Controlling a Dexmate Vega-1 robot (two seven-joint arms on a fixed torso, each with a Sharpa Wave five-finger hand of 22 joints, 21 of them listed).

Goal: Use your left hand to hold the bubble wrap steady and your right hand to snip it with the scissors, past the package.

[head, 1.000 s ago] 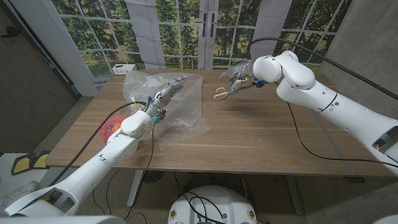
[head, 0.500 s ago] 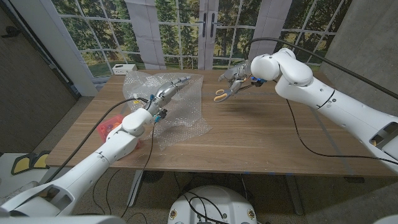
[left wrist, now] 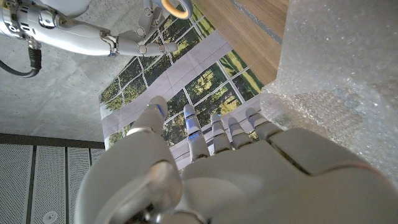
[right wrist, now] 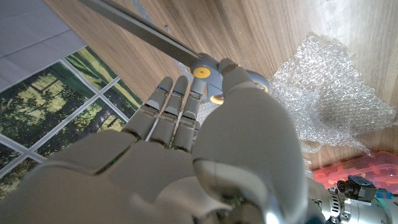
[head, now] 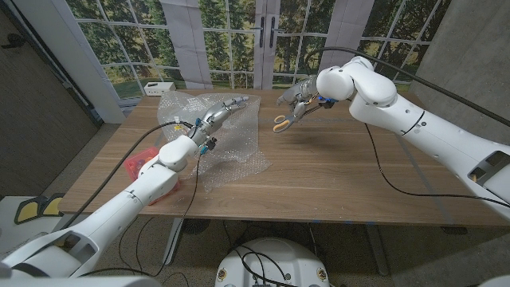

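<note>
**A:** Where does the bubble wrap (head: 215, 139) lie from the right hand (head: 296, 101)?

**B:** In the head view the sheet spreads over the upper left of the wooden table (head: 335, 175), and the right hand hangs above the table just right of the sheet's upper right corner. So the wrap lies toward frame left of that hand, and slightly lower in the frame.

**A:** And the scissors (head: 284, 119)?

**B:** Clamped in the right hand's curled fingers, yellow handles hanging toward lower left, apart from the sheet. The right wrist view shows a blade (right wrist: 134, 31) running out over bare wood, with crumpled wrap off to one side.

**A:** Which hand is nearer the sheet?

**B:** The left hand (head: 225, 108). It reaches along the sheet's upper middle, fingers stretched toward the upper right, its long axis slanting lower left to upper right. Fingers look straight and close together; it hovers over the wrap. It holds nothing.

**A:** Any containers?

**B:** A red, partly clear box (head: 137, 166) sits at the left table edge under the left arm; contents can't be made out. A white box (head: 159, 88) stands at the far left corner. I can't single out the package inside the wrap.
</note>
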